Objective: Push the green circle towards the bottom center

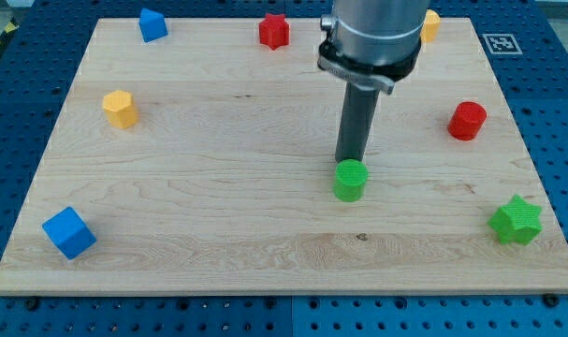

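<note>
The rod carried no claw. Its tip [347, 161] touched the far side of the green circle [350, 180], which sat right of the desk's [218, 140] middle, still short of the bottom edge.

The wooden worktop [218, 131] carries seven blocks outside the task. A blue block [152, 24], shape unclear, sits near the top-left corner. A red star [274, 31] lies along the top edge, left of centre. A yellow block [430, 25], partly hidden, stands at the top edge towards the right corner. A yellow hexagon [120, 109] rests near the left edge, upper half. A blue cube [69, 232] occupies the bottom-left corner. A red cylinder [467, 121] sits near the right edge. A green star [516, 221] lies close to the bottom-right corner. All stand well apart.
</note>
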